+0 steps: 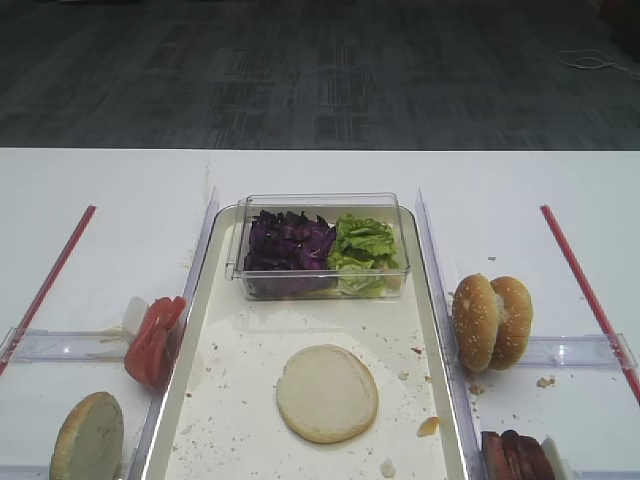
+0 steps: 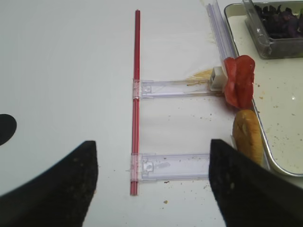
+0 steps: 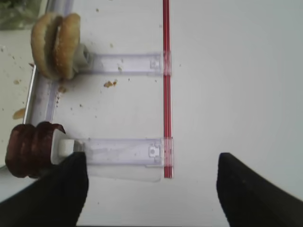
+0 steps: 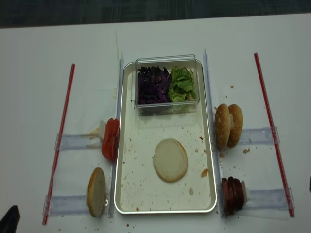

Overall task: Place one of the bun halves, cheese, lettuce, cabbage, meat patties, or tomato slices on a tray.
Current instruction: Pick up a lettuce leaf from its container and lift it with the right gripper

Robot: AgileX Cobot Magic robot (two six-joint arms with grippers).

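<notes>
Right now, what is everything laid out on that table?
tray: one, cream-white, centre of the table.
bun half on the tray: one, pale cut face up.
clear box: one, at the tray's far end.
cabbage: one clump, dark purple, left side of the box.
lettuce: light green, right side of the box.
tomato slices: red stack, left of the tray.
single bun half: one, tan, on edge, near left.
seeded bun halves: two, golden, on edge, right.
meat patties: dark brown stack, near right.
red strips: two, outer sides.
left pincer: black, open.
right pincer: black, open.
</notes>
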